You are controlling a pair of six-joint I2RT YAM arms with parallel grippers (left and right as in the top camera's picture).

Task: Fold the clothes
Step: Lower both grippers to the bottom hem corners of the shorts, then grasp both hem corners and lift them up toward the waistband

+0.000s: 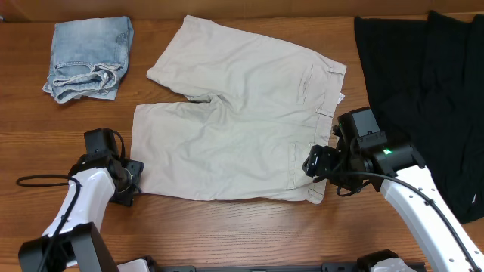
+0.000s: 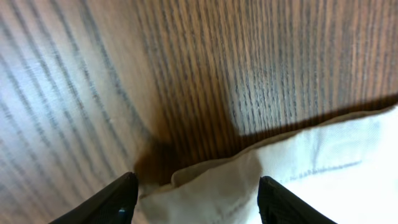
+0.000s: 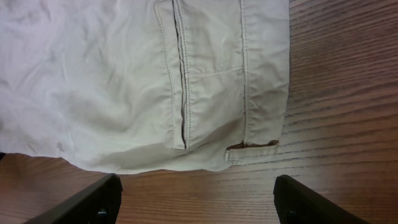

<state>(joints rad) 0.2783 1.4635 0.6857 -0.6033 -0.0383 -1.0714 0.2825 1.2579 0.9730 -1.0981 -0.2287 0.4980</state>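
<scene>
The cream-beige shorts (image 1: 234,121) lie flat on the wooden table, waistband to the right, legs to the left. My left gripper (image 1: 134,181) is open at the near leg's hem corner; in the left wrist view the hem corner (image 2: 217,186) sits between the two open fingers (image 2: 196,208). My right gripper (image 1: 316,168) is open over the near waistband corner; in the right wrist view the waistband, belt loop and pocket (image 3: 211,99) lie just beyond the open fingers (image 3: 196,205), which frame bare table.
A folded light-blue denim garment (image 1: 87,59) lies at the back left. Large black garments (image 1: 423,83) cover the right side, close behind my right arm. The table's front edge runs below both arms.
</scene>
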